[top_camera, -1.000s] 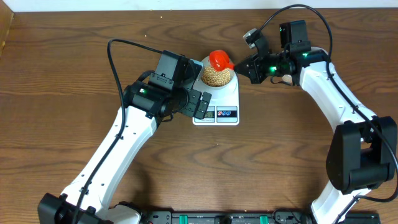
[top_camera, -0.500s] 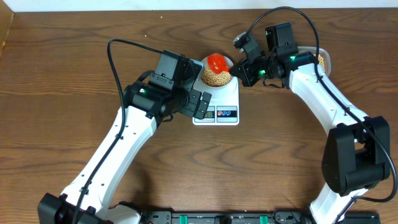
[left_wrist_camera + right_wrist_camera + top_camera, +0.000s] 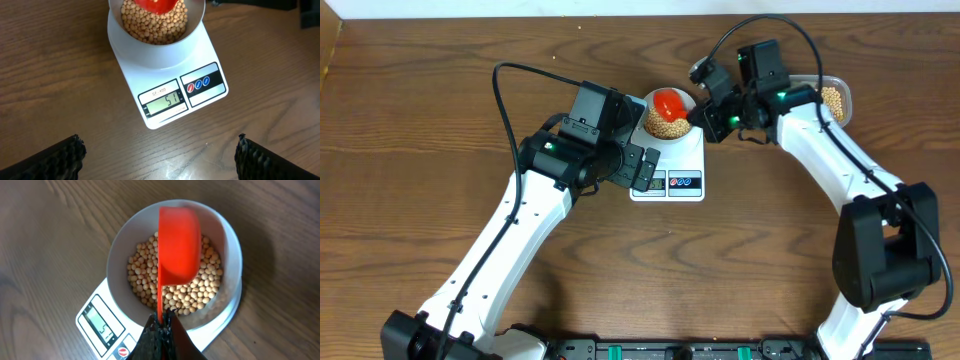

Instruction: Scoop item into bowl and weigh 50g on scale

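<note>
The small pale bowl (image 3: pixel 646 110) stands on the white scale (image 3: pixel 691 156), partly filled with beige beans (image 3: pixel 664 126). My right gripper (image 3: pixel 699 113) is shut on the thin handle of a red scoop (image 3: pixel 670 100), which hangs over the bowl. In the right wrist view the scoop (image 3: pixel 179 242) covers the middle of the beans (image 3: pixel 200 292) inside the bowl (image 3: pixel 227 245), its smooth side up. My left gripper (image 3: pixel 160 157) stands open over the left edge of the scale (image 3: pixel 165 65). The scale's display (image 3: pixel 165 100) reads 51.
A clear plastic tub (image 3: pixel 833 98) with more beans sits at the back right, behind my right arm. The left arm's body lies just left of the scale. The table's far edge runs close behind the bowl.
My right arm has swung left, carrying the red scoop further over the bowl and uncovering the tub behind it. The left arm has not moved.
</note>
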Robot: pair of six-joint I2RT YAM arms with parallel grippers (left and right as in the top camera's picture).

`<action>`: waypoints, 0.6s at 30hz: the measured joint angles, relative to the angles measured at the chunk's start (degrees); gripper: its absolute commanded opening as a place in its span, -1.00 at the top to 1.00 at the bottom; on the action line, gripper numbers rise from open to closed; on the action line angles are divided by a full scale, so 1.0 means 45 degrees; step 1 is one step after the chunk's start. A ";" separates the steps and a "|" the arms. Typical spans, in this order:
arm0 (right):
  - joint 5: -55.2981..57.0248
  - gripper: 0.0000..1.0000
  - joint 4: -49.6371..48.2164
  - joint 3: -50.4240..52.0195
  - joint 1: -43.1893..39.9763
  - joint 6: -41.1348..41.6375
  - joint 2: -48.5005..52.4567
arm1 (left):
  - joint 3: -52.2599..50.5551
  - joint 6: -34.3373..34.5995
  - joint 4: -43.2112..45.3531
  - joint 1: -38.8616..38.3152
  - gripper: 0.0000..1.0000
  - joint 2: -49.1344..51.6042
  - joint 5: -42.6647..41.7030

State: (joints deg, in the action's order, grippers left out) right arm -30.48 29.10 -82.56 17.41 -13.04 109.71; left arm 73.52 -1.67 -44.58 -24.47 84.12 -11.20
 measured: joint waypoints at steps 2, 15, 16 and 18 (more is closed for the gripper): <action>0.0335 0.98 0.0044 0.0000 0.0097 -0.0010 0.0029 | 0.0000 0.0000 0.0000 0.0005 -0.96 0.0000 0.0000; 0.0962 0.98 0.0058 0.0000 0.0588 -0.0257 0.0121 | 0.0000 0.0000 0.0000 0.0000 -0.96 0.0000 0.0000; 0.0967 0.98 0.0058 0.0000 0.0627 -0.0257 0.0121 | 0.0000 0.0000 0.0000 0.0000 -0.95 0.0000 0.0000; 0.0923 0.98 0.0063 0.0000 0.0651 -0.0257 0.0121 | 0.0000 0.0000 0.0000 0.0000 -0.96 0.0000 0.0000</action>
State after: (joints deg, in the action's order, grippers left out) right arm -26.33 29.39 -82.56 20.34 -14.20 110.26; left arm 73.52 -1.67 -44.58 -24.47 84.12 -11.20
